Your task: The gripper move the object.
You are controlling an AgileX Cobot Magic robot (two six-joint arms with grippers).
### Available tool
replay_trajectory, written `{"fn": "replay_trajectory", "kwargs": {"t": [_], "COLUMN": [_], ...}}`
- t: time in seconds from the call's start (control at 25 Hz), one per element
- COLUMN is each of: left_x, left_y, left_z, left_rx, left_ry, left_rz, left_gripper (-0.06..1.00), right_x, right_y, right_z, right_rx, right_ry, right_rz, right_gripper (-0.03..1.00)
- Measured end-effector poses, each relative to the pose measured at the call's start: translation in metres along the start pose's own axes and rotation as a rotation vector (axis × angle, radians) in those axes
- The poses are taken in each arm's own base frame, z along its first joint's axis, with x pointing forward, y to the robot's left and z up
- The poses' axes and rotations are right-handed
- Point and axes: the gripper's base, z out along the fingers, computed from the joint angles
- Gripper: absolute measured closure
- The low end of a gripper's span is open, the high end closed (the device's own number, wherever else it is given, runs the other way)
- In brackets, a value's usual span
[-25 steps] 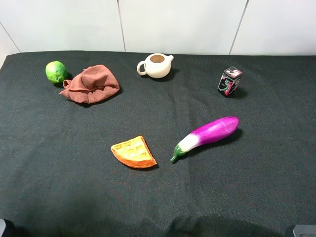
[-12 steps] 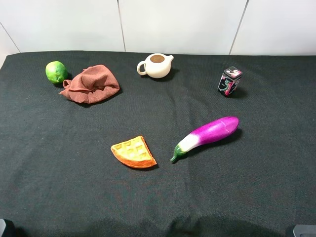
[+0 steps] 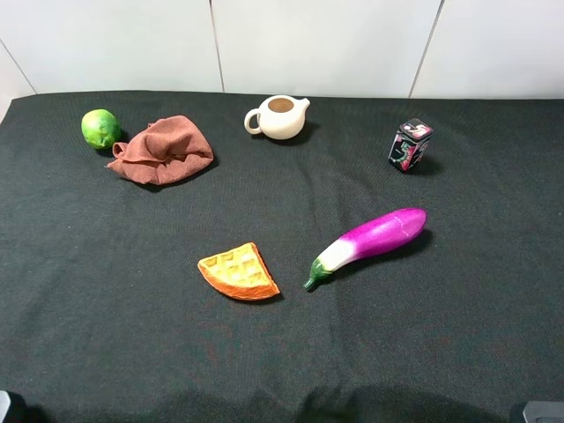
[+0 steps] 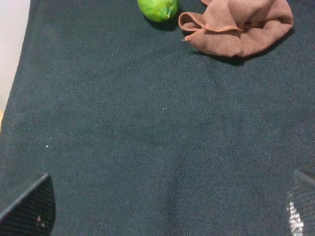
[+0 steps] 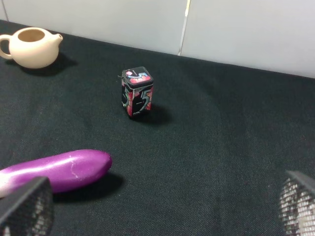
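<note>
Reaching from your left gripper [image 4: 167, 211], jaws spread wide and empty, you cross bare black cloth [image 4: 147, 137] toward the small round green lime [image 4: 158, 8]. It probably touches the crumpled brown rag [image 4: 238, 27]; snagging that could roll it away.

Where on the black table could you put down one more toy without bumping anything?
The widest bare patch of the table is at the front left, in front of the brown cloth and left of the waffle piece. More room lies front right, past the eggplant. It is crowded at the back left, where the lime sits close beside the cloth.
</note>
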Motion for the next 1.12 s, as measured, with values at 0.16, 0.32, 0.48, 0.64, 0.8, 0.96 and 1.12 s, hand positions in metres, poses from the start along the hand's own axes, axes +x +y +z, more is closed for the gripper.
{"fn": "replay_trajectory", "kwargs": {"t": [0.16,0.32,0.48,0.64,0.8,0.96,1.12], "left_x": [0.0006,0.0006,0.0006,0.0006,0.0006,0.0006,0.0006], "left_y": [0.0000,0.0000,0.0004,0.0005,0.0006,0.0006,0.0006], "left_z": [0.0000,0.0000,0.0000,0.0000,0.0000,0.0000,0.0000], "left_rx": [0.000,0.000,-0.005,-0.006,-0.006,-0.006,-0.006], "left_ry": [0.006,0.007,0.006,0.006,0.006,0.006,0.006], "left_rz": [0.000,0.000,0.002,0.004,0.004,0.004,0.004], "left_gripper": [-0.05,-0.05,-0.05,-0.05,-0.05,-0.05,-0.05], "right_x": [0.0000,-0.0001,-0.0001,-0.0001,-0.0001,-0.0001,-0.0001], "right_y": [0.0003,0.0005,0.0006,0.0006,0.0006,0.0006,0.0006], "right_z": [0.0000,0.0000,0.0000,0.0000,0.0000,0.0000,0.0000], "right_rx": [-0.004,-0.005,-0.006,-0.006,-0.006,-0.006,-0.007], "right_ry": [0.000,-0.001,-0.001,-0.001,-0.001,-0.001,-0.001], "right_rz": [0.002,0.003,0.004,0.004,0.004,0.004,0.004], "right_gripper": [0.27,0.27,0.27,0.27,0.27,0.27,0.27]}}
